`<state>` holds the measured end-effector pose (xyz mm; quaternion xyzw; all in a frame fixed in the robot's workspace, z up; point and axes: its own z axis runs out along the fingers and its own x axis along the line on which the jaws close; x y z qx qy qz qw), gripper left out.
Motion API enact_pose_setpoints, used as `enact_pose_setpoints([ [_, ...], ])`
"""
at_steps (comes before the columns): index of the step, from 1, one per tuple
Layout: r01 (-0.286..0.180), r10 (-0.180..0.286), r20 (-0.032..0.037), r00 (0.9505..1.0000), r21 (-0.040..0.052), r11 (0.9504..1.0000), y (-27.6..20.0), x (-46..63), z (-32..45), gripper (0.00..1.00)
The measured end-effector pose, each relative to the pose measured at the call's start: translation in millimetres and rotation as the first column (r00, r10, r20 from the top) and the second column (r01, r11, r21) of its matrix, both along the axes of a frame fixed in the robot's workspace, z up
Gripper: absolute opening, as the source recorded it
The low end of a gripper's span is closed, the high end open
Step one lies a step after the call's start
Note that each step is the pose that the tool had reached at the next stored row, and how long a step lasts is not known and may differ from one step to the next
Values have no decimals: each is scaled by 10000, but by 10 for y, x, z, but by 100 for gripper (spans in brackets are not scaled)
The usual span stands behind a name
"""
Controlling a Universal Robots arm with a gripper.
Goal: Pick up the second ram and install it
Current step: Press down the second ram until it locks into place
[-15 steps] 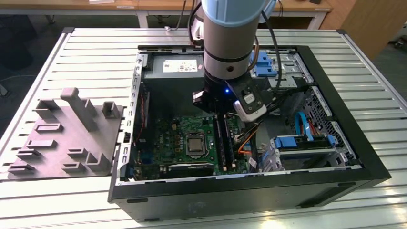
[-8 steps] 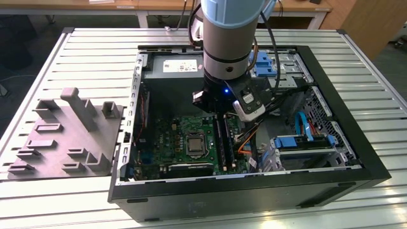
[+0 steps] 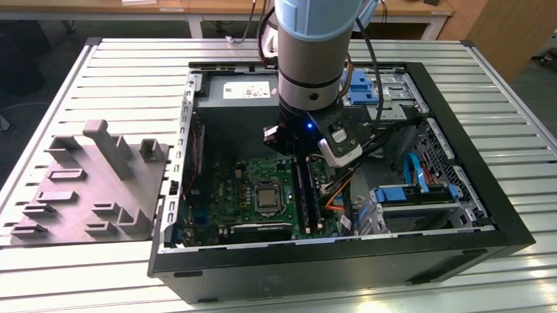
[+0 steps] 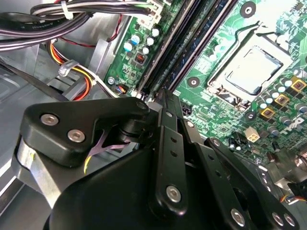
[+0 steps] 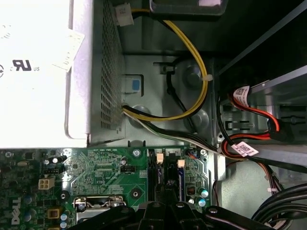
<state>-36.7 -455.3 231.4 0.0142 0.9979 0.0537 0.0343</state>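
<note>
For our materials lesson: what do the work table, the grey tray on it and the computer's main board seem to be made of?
Work table: looks like bare aluminium, silvery with long straight ribs.
Grey tray: probably moulded or printed plastic, dull and evenly grey, with blocky posts.
Main board: green lacquered circuit board, likely fibreglass, glossy with fine lines and a shiny metal frame at its middle.

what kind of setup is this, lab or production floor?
Looks like a robotics lab bench: an opened PC case sits on a slatted aluminium table, beside a grey parts fixture, with wooden desks behind.

Pale-blue and silver arm, black screw-studded gripper.
</note>
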Motion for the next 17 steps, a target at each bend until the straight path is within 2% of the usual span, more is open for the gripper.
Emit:
enact_pose_setpoints([
  [17,-1,1,0,10000,9,10000,32,-5,-65,10],
])
